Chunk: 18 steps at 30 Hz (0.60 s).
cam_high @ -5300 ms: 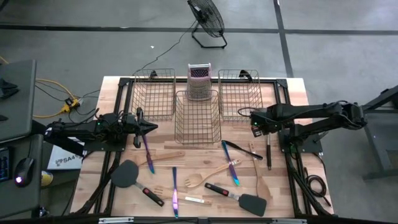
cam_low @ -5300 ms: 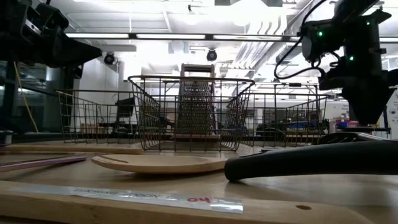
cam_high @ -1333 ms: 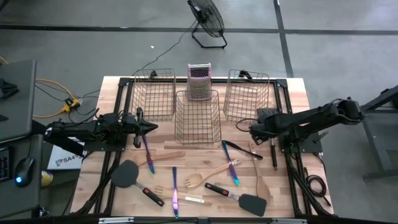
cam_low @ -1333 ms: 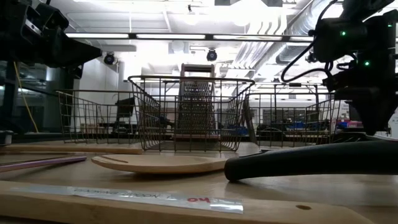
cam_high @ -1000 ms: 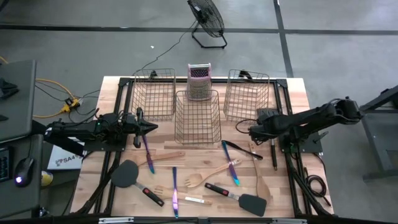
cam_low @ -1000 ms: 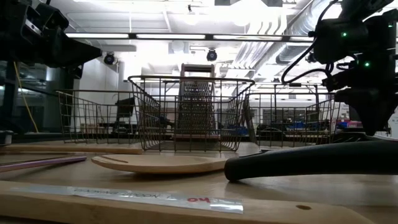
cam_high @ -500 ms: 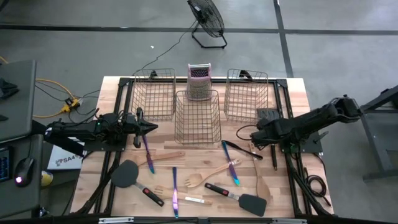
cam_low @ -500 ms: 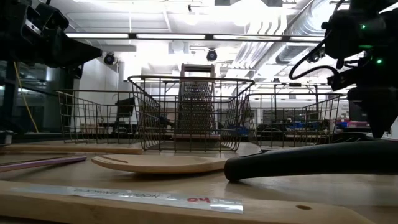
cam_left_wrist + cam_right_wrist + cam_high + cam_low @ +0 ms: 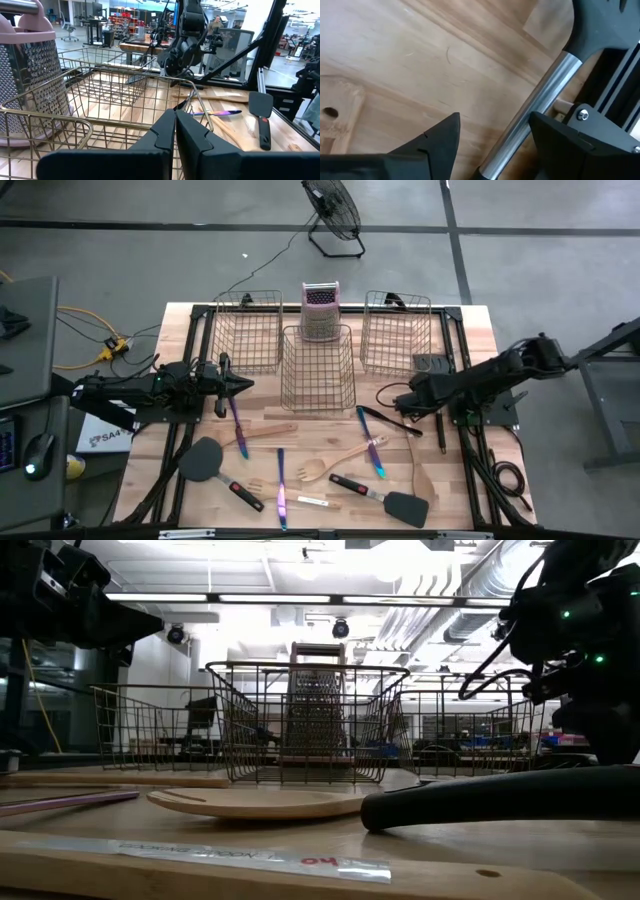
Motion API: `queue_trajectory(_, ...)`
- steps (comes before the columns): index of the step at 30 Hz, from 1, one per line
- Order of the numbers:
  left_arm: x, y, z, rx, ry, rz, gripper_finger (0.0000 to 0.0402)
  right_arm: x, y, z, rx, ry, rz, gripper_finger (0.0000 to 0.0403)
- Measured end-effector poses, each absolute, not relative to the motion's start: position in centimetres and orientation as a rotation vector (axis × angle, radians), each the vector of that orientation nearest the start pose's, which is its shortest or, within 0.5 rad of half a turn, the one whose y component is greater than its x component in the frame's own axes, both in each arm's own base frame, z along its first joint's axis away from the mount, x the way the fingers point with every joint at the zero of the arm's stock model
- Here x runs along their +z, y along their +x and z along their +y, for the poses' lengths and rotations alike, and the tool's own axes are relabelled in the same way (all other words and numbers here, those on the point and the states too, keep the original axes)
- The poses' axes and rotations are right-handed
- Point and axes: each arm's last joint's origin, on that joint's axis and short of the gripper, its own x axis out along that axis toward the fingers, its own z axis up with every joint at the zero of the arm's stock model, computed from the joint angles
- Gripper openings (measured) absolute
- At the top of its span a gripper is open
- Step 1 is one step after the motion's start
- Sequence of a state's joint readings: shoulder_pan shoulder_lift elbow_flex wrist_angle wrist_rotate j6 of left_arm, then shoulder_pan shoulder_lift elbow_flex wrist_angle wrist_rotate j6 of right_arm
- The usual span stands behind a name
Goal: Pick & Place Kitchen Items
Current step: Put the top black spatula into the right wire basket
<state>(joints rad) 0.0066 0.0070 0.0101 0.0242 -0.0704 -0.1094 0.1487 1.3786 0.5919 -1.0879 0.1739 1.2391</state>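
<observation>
Right end effector (image 9: 408, 406): low over the right side of the bench (image 9: 480, 330), just in front of the right basket (image 9: 397, 332). In the right wrist view its fingers (image 9: 440, 137) stand apart with bare wood between them. A steel-shafted utensil (image 9: 540, 107) with a black head lies on the wood close beside 1 finger; contact cannot be confirmed. Nothing is held.

Left end effector (image 9: 240, 385): at the left side of the bench, beside the middle basket (image 9: 317, 367) and in front of the left basket (image 9: 247, 332). Its fingers (image 9: 162, 135) are pressed together, holding nothing.

Grater (image 9: 320, 310): upright behind the middle basket.

Utensils, all loose on the bench in front of the baskets:
- purple knife (image 9: 238, 425), just in front of the left end effector;
- black spatula (image 9: 212, 465), front left;
- purple piece (image 9: 281, 488), front centre;
- wooden spoon (image 9: 268, 432) and wooden fork (image 9: 330, 463), centre;
- blue-purple piece (image 9: 370, 442), right of centre;
- black spatula (image 9: 385, 500), front right;
- wooden spatula (image 9: 417, 465), right;
- dark tool (image 9: 434, 427), along the right edge.

All 3 baskets show no utensils inside.
</observation>
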Motion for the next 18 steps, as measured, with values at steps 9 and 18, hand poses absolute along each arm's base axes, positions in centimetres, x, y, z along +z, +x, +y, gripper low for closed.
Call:
queue_trajectory(9, 16.9, 9.7, 0.3, 0.075, -0.11, -0.031, 0.0015, 14.3, 15.4, 1.5, -1.106, 0.579, 1.495, 0.0234)
queue_trajectory(18, 16.9, 9.7, 0.3, 0.075, -0.11, -0.031, 0.0015, 14.3, 15.4, -0.1, -1.192, 0.647, 1.473, 0.0234)
